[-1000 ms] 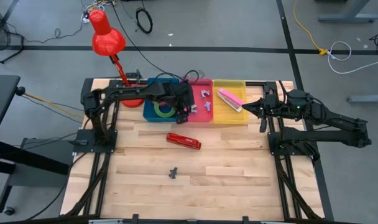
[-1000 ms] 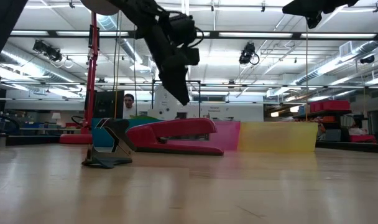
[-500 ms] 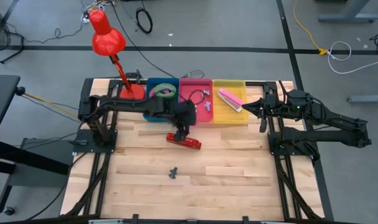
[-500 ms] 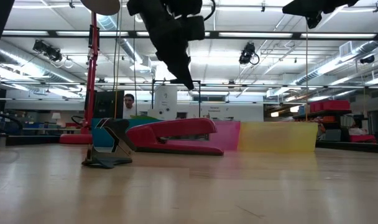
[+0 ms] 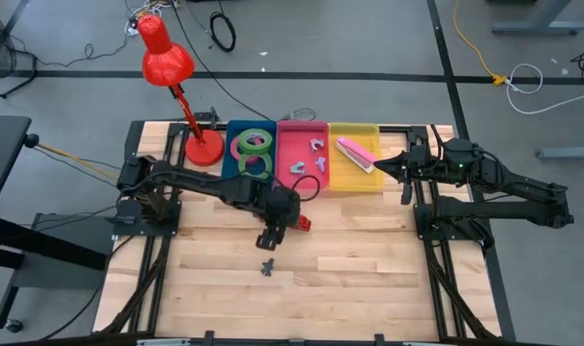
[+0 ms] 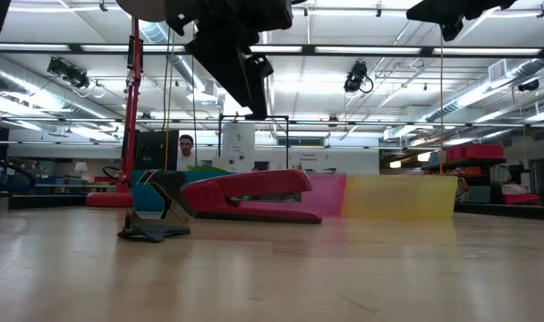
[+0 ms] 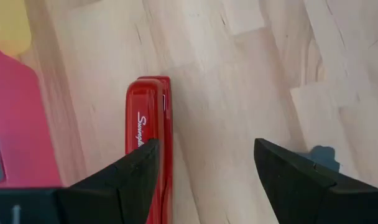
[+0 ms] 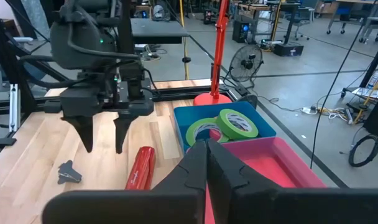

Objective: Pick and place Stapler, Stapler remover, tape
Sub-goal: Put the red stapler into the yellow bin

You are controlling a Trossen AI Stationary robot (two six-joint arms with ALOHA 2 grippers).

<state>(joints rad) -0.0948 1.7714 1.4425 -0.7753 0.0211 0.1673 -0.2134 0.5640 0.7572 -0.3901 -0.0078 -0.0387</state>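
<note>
the left gripper [image 5: 269,236] hovers open just above the red stapler [image 7: 150,143] on the wooden table [image 5: 369,250]. the right gripper [image 5: 380,166] waits shut by the yellow bin [image 5: 354,173]. a workshop shows behind.

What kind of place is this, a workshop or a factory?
Probably a robotics lab or workshop. A wooden table carries two dark arms on metal frames, cables trail over the grey floor, and beyond it an open hall holds strip lights, workbenches and a person.
</note>
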